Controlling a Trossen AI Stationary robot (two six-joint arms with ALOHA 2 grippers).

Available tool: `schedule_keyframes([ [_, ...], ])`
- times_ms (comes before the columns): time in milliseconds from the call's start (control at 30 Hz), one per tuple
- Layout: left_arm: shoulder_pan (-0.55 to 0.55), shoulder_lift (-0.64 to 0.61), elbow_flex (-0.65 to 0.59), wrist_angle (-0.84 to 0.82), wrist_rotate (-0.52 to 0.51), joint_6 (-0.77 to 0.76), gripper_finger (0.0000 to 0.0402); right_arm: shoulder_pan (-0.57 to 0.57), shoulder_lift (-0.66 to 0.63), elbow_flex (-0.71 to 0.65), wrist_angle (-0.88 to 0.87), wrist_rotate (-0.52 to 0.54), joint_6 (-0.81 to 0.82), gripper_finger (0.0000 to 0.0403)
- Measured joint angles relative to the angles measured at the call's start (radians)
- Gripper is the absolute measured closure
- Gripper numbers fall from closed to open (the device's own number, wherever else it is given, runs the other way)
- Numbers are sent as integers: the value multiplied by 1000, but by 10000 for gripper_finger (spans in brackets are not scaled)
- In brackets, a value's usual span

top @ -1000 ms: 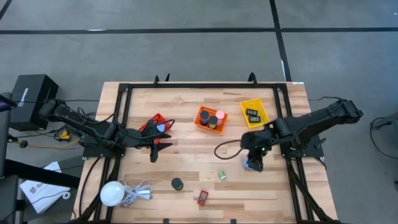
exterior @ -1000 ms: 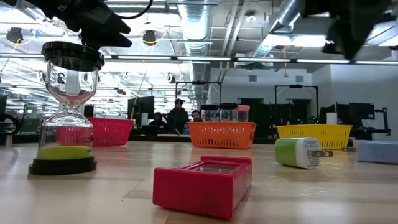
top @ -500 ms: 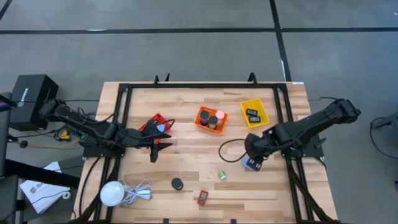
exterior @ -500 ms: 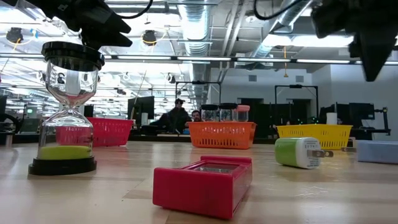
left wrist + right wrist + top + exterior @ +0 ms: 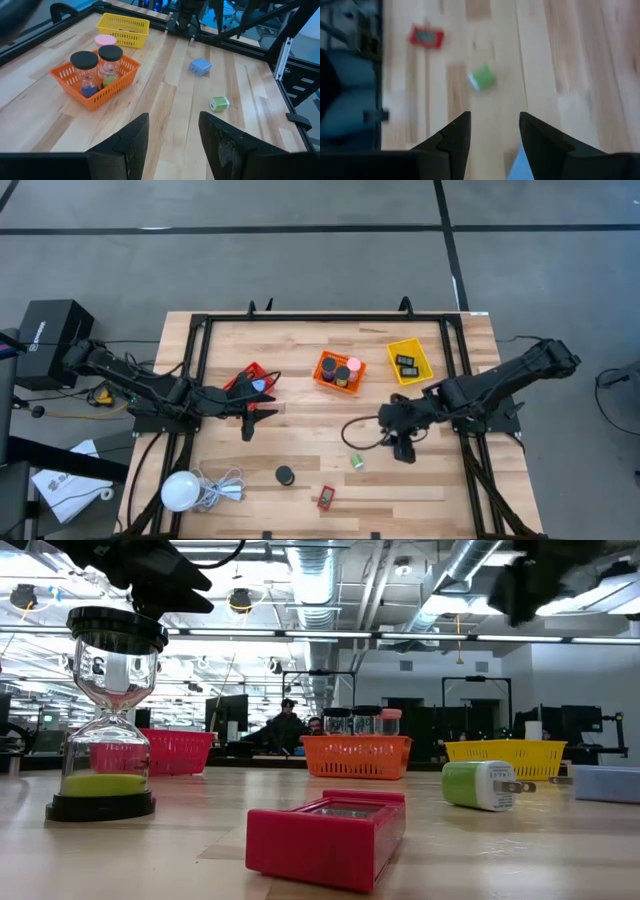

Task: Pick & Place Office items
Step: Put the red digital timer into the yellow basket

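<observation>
The right hand [image 5: 490,119], open and empty, has slid away from the small blue block [image 5: 200,66] toward the little green plug [image 5: 219,103]. Both lie between the counter's middle and right edge. It probably reaches for the small red display next.

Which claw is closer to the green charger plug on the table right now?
The right. The right claw hangs just beside the green charger plug, jaws open and empty. The left claw is well across the table, by the red basket.
</observation>
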Motion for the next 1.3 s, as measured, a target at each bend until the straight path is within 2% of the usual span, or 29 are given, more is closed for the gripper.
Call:
schedule_keyframes([
  [167, 7, 0, 0, 9, 0, 8, 234, -18, 37, 1, 183, 7, -146, 231],
  [300, 21, 0, 0, 11, 0, 9, 234, -17, 112, 3, 366, -1, -308, 193],
  [400, 30, 1, 0, 12, 0, 9, 234, -19, 214, 11, 475, -9, -463, 162],
  [533, 30, 1, 0, 19, 0, 10, 234, -9, 346, 89, 540, -129, -600, 148],
  [700, 30, 0, 0, 25, 0, 10, 234, 4, 535, 224, 517, -197, -741, 148],
  [933, 29, 0, 0, 26, 17, 10, 234, 28, 788, 463, 443, -264, -808, 148],
  [1133, 29, 0, 0, 31, 33, 10, 234, 61, 930, 649, 284, -267, -811, 148],
  [1300, 29, 0, 0, 32, 33, 9, 234, 96, 1007, 732, 189, -265, -838, 148],
])
